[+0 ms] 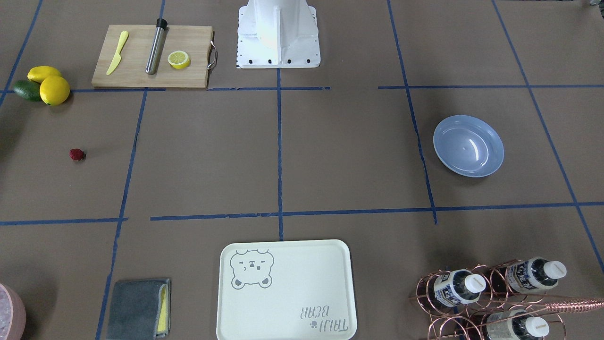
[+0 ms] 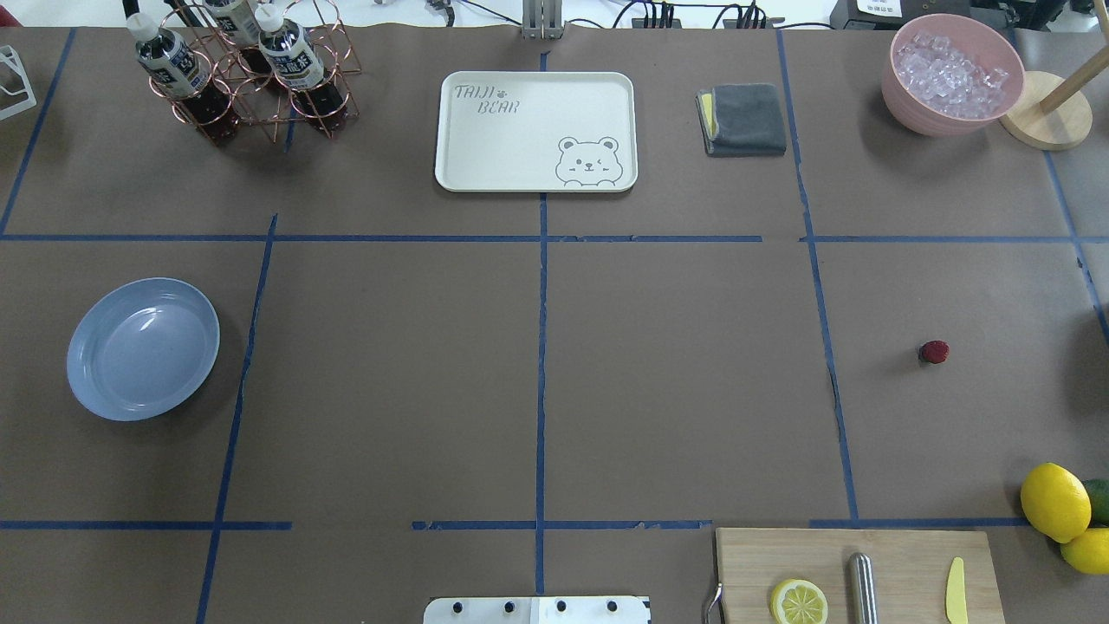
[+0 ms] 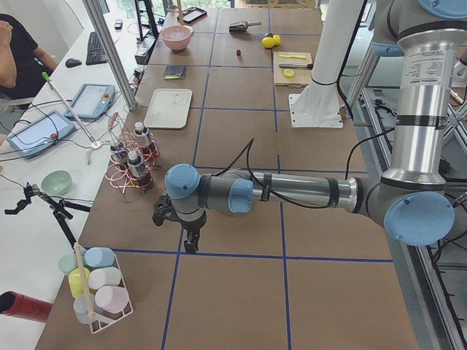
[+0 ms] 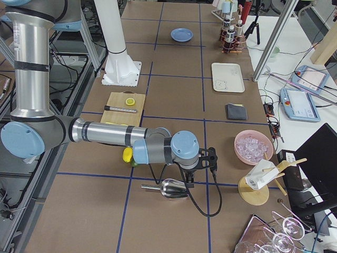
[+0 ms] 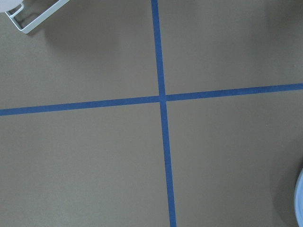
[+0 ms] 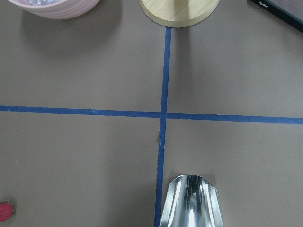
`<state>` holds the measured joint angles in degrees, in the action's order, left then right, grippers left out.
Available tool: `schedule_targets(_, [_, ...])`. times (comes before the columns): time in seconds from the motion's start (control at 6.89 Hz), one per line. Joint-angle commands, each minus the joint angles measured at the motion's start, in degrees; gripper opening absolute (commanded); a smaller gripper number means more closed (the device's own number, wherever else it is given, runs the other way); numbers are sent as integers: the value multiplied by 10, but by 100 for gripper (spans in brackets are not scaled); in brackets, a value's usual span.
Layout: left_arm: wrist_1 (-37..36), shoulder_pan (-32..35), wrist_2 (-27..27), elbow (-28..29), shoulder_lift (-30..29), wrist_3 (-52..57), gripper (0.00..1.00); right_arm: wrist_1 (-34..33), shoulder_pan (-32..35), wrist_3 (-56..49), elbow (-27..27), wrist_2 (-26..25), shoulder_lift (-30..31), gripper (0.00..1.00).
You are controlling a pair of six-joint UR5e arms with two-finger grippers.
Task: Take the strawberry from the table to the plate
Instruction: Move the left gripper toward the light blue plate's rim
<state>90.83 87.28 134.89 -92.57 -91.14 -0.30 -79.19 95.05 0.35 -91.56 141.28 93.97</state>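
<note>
A long white desk [image 3: 33, 248] holds a keyboard [image 3: 95, 47] and 2 tablets [image 3: 93, 100] under even light.

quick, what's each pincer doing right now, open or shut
Left pincer: open.
Right pincer: open.

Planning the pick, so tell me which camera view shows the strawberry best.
Exterior front-facing: the strawberry lies whole and unobstructed on the table. Overhead exterior shows it about as well. Exterior left gives a far red speck; right wrist-mounted crops it at the frame edge; exterior right and left wrist-mounted show none of it.
</note>
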Motion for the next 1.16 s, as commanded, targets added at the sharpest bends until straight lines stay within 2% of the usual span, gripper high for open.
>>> schedule_targets(0.0, [41,-8,4,-27,1,-113,100,2,0,0,-3,0,-1,100])
schedule_targets(0.29, [202,-75,4,-30,56,-230,100,2,-2,1,-6,1,-1,100])
schedule_targets(0.58, [454,-200,-3,-22,125,-453,100,2,-4,1,-6,1,-1,100])
schedule_targets(0.73, [500,-241,-22,-17,134,-496,100,2,-5,1,-6,1,-1,100])
schedule_targets(1.02, [507,-284,-86,1,133,-501,100,2,-6,1,-6,5,-1,100])
